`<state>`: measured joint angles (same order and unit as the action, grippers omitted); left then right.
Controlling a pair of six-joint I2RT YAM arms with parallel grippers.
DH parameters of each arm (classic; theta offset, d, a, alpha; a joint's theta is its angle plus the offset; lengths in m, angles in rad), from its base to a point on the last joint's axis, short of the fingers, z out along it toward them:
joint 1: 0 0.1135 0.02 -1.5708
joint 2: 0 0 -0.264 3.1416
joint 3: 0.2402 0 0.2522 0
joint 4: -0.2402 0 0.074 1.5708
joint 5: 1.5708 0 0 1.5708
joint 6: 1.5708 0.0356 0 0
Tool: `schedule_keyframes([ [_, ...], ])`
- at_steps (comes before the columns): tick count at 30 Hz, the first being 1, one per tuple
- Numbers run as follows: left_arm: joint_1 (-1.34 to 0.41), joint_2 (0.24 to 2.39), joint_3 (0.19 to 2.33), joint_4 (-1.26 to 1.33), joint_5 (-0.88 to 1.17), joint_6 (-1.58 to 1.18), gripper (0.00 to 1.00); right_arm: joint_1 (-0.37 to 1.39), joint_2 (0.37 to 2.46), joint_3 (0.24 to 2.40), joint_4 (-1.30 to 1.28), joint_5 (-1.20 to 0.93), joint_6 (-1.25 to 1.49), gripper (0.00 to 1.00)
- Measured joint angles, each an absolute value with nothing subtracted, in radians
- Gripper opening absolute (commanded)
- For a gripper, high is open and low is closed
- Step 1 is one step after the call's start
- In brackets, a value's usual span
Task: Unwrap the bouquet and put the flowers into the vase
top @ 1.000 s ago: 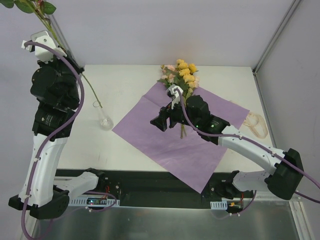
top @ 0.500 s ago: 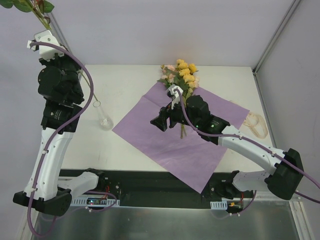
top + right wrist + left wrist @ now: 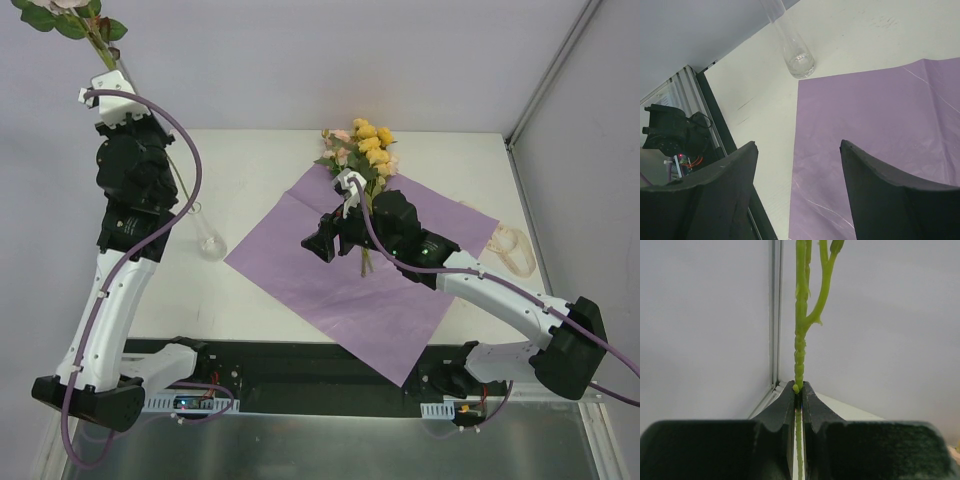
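Observation:
My left gripper [image 3: 117, 70] [image 3: 797, 390] is raised high at the back left, shut on the green stem of one flower [image 3: 800, 330]. Its leafy head [image 3: 70, 15] sticks up at the top left. The stem's lower part [image 3: 180, 185] runs down towards the neck of the clear glass vase [image 3: 208, 240] [image 3: 797, 60]; I cannot tell whether its end is inside. The other flowers [image 3: 365, 150], yellow, pink and cream, lie at the far corner of the flat purple paper [image 3: 350, 270] [image 3: 880, 125]. My right gripper [image 3: 318, 245] [image 3: 797, 145] hovers open over the paper's left part, empty.
A cream ribbon [image 3: 512, 250] lies on the table to the right of the paper. Grey walls with metal corner posts [image 3: 555, 70] close the table at the back and sides. A black rail [image 3: 320, 370] runs along the near edge.
The left arm has swung right and straightened, carrying the flower so that its head moved right and the stem stands nearer upright over the vase. The right arm has not moved.

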<state>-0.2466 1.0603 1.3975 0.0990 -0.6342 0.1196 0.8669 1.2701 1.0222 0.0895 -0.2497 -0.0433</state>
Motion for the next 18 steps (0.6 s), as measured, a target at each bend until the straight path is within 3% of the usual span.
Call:
schedule_keyframes([
  [18, -0.24, 1.058, 1.166, 0.174, -0.688, 0.043, 0.0, 0.863, 1.278, 1.022, 0.089, -0.25, -0.046, 0.7],
])
